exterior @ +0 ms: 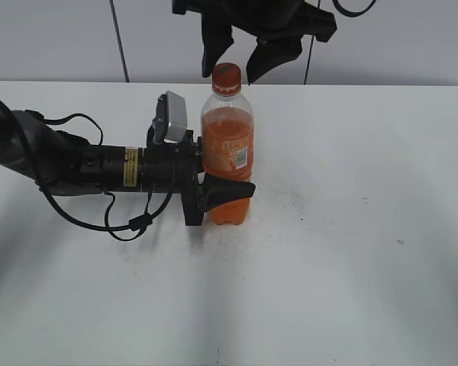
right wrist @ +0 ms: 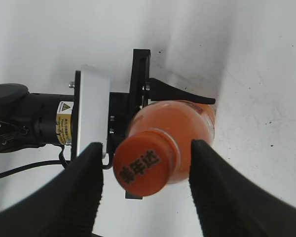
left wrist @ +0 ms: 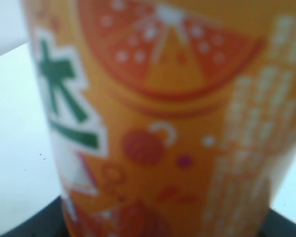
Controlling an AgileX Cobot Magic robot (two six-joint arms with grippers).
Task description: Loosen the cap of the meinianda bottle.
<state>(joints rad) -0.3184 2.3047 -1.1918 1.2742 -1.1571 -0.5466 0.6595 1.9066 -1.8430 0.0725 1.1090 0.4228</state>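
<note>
My left gripper (exterior: pixel 227 191) is clamped around the lower body of the meinianda bottle (exterior: pixel 229 149), which stands upright on the white table (exterior: pixel 351 252). Up close, my left wrist view shows only a blur of orange label, so the bottle sits right against the palm. My right gripper (right wrist: pixel 145 165) hangs above with its jaws spread wide, one finger on each side of the cap (right wrist: pixel 142 165), and neither is touching it.

The bottle looks nearly full, so I judge it fairly heavy and steady, but its thin clear wall will give under a hard squeeze — and smooth plastic can slip round in my hold once the twist begins. The cap is small, stiff and probably ridged. I would take it square across its sides, low enough to bite the rim — not the neck ring below.
</note>
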